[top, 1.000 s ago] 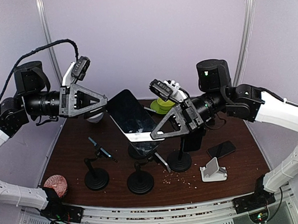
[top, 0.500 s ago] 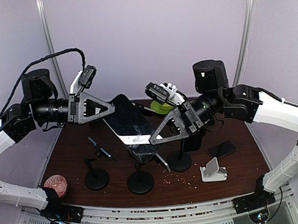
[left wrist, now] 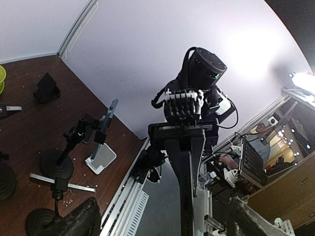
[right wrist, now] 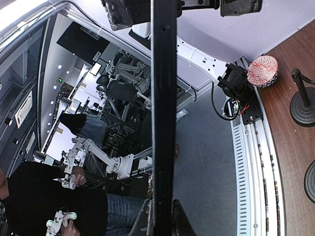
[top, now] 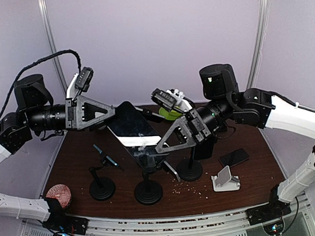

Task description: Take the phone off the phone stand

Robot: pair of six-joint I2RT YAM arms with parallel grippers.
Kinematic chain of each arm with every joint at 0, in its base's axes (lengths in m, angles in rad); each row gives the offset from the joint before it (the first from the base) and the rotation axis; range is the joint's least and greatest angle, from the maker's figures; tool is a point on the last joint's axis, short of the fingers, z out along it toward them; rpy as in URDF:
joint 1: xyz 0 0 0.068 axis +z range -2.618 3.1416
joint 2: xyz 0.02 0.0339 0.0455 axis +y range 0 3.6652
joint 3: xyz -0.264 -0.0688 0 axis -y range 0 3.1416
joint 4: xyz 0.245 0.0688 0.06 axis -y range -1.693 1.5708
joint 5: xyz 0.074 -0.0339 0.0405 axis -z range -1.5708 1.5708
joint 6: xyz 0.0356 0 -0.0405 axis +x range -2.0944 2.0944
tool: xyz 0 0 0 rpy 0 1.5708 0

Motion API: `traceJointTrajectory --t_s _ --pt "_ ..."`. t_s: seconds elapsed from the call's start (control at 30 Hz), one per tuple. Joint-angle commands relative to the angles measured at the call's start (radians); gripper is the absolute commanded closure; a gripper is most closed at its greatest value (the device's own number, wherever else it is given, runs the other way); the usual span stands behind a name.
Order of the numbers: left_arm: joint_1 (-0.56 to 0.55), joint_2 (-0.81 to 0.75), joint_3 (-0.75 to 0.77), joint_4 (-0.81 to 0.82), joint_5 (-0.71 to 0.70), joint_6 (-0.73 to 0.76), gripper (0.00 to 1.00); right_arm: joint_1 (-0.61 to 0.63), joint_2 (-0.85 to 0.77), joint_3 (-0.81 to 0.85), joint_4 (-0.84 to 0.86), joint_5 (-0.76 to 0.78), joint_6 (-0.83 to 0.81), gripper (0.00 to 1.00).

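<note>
The small black phone [top: 234,157] lies flat on the brown table, just behind the white phone stand [top: 225,179], whose angled plate is bare. Neither gripper is near them. Both hold a larger black phone with a pale rim [top: 134,127] in the air over the table's middle. My left gripper [top: 113,112] is shut on its upper left edge. My right gripper [top: 158,146] is shut on its lower right edge. Both wrist views show this big phone edge-on [left wrist: 189,187] [right wrist: 162,123], running out from the left gripper [left wrist: 189,231] and the right gripper [right wrist: 161,221].
Three black pole holders with round bases [top: 102,188] [top: 148,192] [top: 190,169] stand under the raised phone. A green object [top: 170,112] sits at the back and a red patterned bowl [top: 58,194] at the front left. Crumbs dot the table near the stand.
My left gripper has closed on the big phone's upper edge. The right gripper and the phone have shifted slightly left and down.
</note>
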Motion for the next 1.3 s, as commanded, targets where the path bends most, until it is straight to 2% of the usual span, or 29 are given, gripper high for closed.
traceJointTrajectory --t_s 0.0,0.03,0.1,0.2,0.23,0.3,0.37,0.4,0.43,0.47,0.5,0.6,0.67,0.7,0.73,0.77,0.8,0.9,0.93,0.97,1.0,1.03,1.1,1.27 --pt "-0.004 0.008 0.009 0.017 -0.005 -0.016 0.45 0.007 -0.026 0.043 0.047 -0.009 -0.03 1.0" --pt "-0.004 0.01 0.006 0.03 0.006 -0.02 0.27 0.006 -0.028 0.044 0.048 -0.01 -0.03 1.0" --pt "-0.004 0.01 -0.003 0.076 0.03 -0.036 0.04 0.006 -0.025 0.055 0.042 0.006 -0.039 1.0" --pt "-0.004 0.018 0.009 0.075 0.047 -0.034 0.04 0.006 -0.015 0.075 0.02 0.05 -0.051 1.0" --pt "-0.004 0.022 0.014 0.068 0.049 -0.033 0.22 0.006 -0.01 0.081 0.01 0.065 -0.056 1.0" --pt "-0.004 0.028 0.017 0.048 0.046 -0.031 0.97 0.005 -0.007 0.086 0.007 0.084 -0.061 1.0" --pt "-0.004 0.025 0.018 0.031 0.021 -0.022 1.0 0.005 -0.011 0.094 -0.023 0.12 -0.084 1.0" --pt "-0.004 0.021 0.016 0.034 0.01 -0.023 0.97 0.004 -0.015 0.1 -0.04 0.133 -0.097 1.0" --pt "-0.004 0.017 0.021 0.022 -0.008 -0.021 0.63 0.002 -0.018 0.111 -0.068 0.159 -0.113 1.0" --pt "-0.004 0.013 0.029 0.005 -0.033 -0.015 0.23 0.0 -0.022 0.126 -0.103 0.191 -0.131 1.0" --pt "-0.004 0.009 0.038 -0.014 -0.054 -0.004 0.06 -0.003 -0.026 0.144 -0.154 0.232 -0.153 1.0" --pt "-0.004 -0.015 0.095 -0.126 -0.17 0.074 0.02 -0.035 -0.054 0.216 -0.304 0.441 -0.192 1.0" --pt "-0.002 -0.043 0.147 -0.247 -0.332 0.13 0.03 -0.082 -0.094 0.229 -0.366 0.56 -0.169 1.0" --pt "-0.002 -0.055 0.176 -0.325 -0.438 0.146 0.09 -0.116 -0.128 0.221 -0.387 0.615 -0.151 1.0" --pt "-0.002 -0.066 0.202 -0.421 -0.545 0.154 0.28 -0.151 -0.161 0.205 -0.397 0.656 -0.13 1.0" --pt "-0.002 -0.073 0.226 -0.492 -0.637 0.16 0.69 -0.193 -0.203 0.18 -0.404 0.694 -0.109 1.0" --pt "-0.001 -0.08 0.253 -0.565 -0.738 0.157 1.0 -0.239 -0.245 0.154 -0.412 0.723 -0.085 1.0" --pt "0.0 -0.124 0.28 -0.668 -0.934 0.141 1.0 -0.382 -0.36 0.06 -0.478 0.827 -0.023 1.0" --pt "0.001 -0.142 0.277 -0.676 -0.969 0.141 0.77 -0.428 -0.394 0.029 -0.498 0.871 -0.008 1.0" --pt "0.001 -0.163 0.269 -0.68 -0.996 0.141 0.32 -0.463 -0.426 -0.008 -0.523 0.911 0.001 1.0" --pt "0.001 -0.181 0.26 -0.683 -1.019 0.141 0.07 -0.493 -0.454 -0.046 -0.562 0.959 0.009 1.0" --pt "0.001 -0.198 0.247 -0.689 -1.04 0.138 0.03 -0.517 -0.478 -0.082 -0.588 1.001 0.017 1.0" --pt "0.001 -0.228 0.222 -0.713 -1.084 0.118 0.02 -0.55 -0.514 -0.175 -0.606 1.041 0.03 1.0" --pt "0.001 -0.296 0.129 -0.711 -1.17 0.077 0.02 -0.573 -0.55 -0.472 -0.506 0.986 0.059 1.0"
